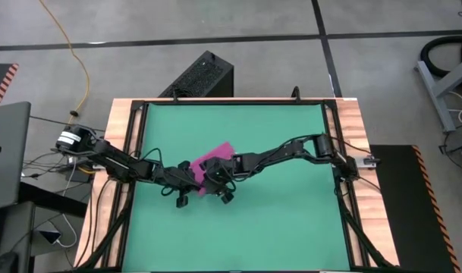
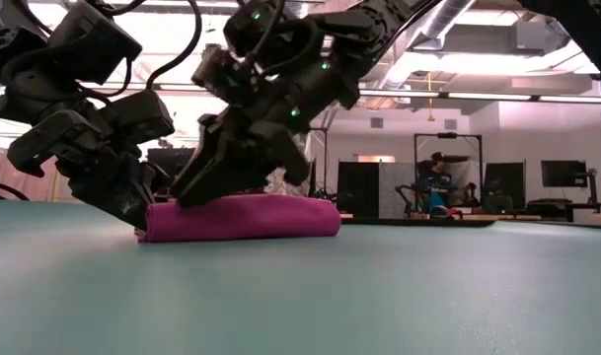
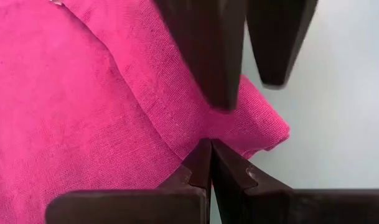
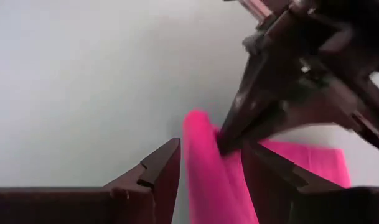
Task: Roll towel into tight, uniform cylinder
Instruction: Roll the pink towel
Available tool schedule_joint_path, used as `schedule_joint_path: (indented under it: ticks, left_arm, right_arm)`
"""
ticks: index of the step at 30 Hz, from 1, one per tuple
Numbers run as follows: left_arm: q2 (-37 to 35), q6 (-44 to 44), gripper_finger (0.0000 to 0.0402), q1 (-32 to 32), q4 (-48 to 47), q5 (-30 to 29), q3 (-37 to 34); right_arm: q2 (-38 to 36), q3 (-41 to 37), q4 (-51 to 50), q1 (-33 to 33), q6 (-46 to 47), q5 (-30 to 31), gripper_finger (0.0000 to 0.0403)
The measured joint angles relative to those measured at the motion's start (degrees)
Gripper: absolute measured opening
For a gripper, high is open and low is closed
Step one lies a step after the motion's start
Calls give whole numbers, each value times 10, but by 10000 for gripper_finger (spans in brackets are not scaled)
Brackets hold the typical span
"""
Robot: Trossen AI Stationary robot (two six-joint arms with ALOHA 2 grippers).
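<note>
The magenta-pink soft cloth towel (image 1: 214, 162) lies a little left of the middle of the flat green mat (image 1: 276, 220) that covers the counter. From table height it reads as a low, folded slab (image 2: 243, 218) with a rounded end toward the right, lying flat on the mat; it is not a tight roll. Close up the weave is fine and slightly fuzzy (image 3: 83, 106), with one layer lapped over another along a curved fold.

The left end effector (image 1: 187, 180) sits at the towel's left end. Its two dark wedge-shaped fingers are closed tip to tip (image 3: 209, 163) right at a folded corner of the cloth; whether any fabric is pinched between them I can't make out. The right end effector (image 1: 215, 179) is down on the towel just beside it, so close that the two dark wrists nearly touch. Its fingers (image 4: 153, 171) stand apart, with a raised ridge of pink cloth (image 4: 205, 168) between them and the left arm's fingertips pressing into that same ridge.

Both jointed black arms crowd over the towel and hide its near edge from above. A black frame (image 1: 350, 152) borders the mat. Beyond the counter, a black perforated box (image 1: 199, 76) stands on the grey floor, a yellow cable (image 1: 77, 57) trails past, and a seated person (image 2: 436, 185) is visible far back in the room.
</note>
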Motion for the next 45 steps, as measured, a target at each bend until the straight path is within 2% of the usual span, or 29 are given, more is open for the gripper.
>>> schedule_joint_path:
  ticks: [4,10,13,19,21,37,45]
  left_arm:
    - [0,6,0,0,3,-1,0]
    - [0,5,0,0,3,0,0]
    - [0,5,0,0,5,3,0]
    - [0,5,0,0,8,6,0]
    - [0,4,0,0,10,12,0]
    - [0,-23,0,0,21,90,0]
    - [0,-23,0,0,20,91,0]
  right_arm:
    - [26,27,-28,0,3,-5,192]
    - [45,64,-86,0,3,21,179]
    - [40,75,-103,0,4,24,144]
    - [39,97,-135,0,4,24,39]
    - [39,97,-143,-1,4,24,15]
    - [39,97,-124,-21,22,25,7]
    - [43,96,-128,-39,39,24,7]
